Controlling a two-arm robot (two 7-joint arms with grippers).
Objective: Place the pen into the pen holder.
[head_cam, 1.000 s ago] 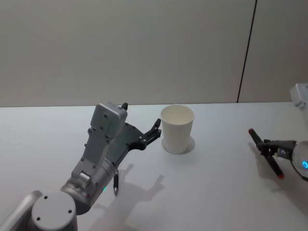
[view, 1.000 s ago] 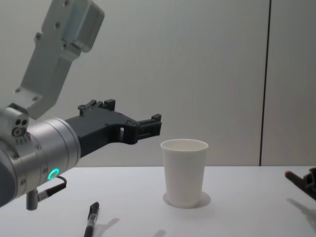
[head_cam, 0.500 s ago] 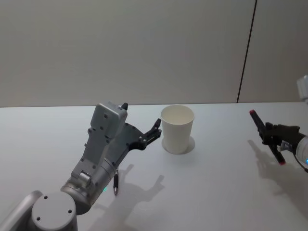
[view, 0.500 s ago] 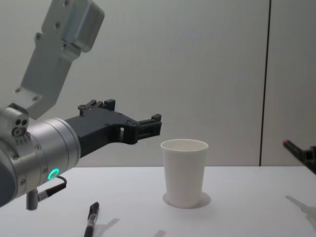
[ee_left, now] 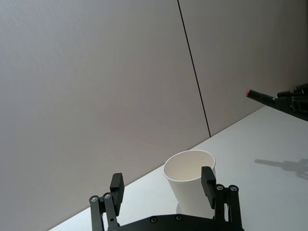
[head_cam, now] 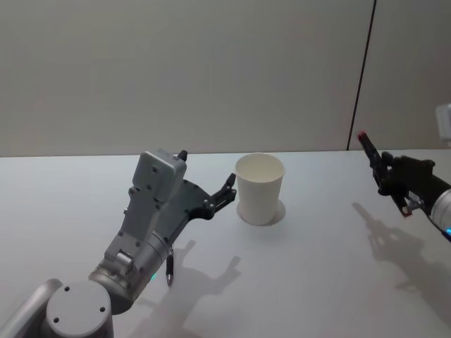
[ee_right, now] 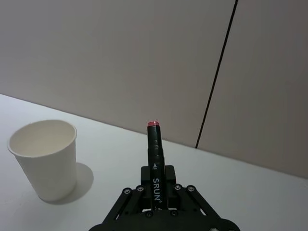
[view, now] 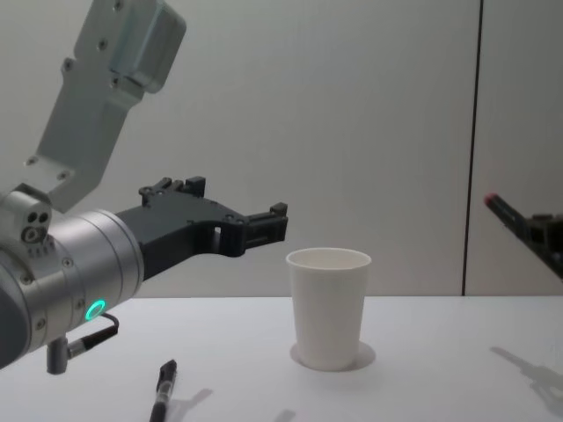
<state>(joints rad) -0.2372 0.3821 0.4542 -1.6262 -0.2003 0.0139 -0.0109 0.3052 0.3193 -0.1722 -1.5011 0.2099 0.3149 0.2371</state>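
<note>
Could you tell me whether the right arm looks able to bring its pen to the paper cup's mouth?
Probably yes. The right gripper holds the pen raised, right of the pen holder, whose mouth is uncovered; the left gripper hovers open on its left side, not over it.

table pen [view: 164, 387]: edge-cut | held pen [ee_right: 155, 154]: base behind right gripper [ee_right: 156, 191]

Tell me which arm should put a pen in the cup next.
Right: the right gripper is shut on the pen, raised right of the paper cup. The left gripper hangs open and empty; a second pen lies on the table.
</note>
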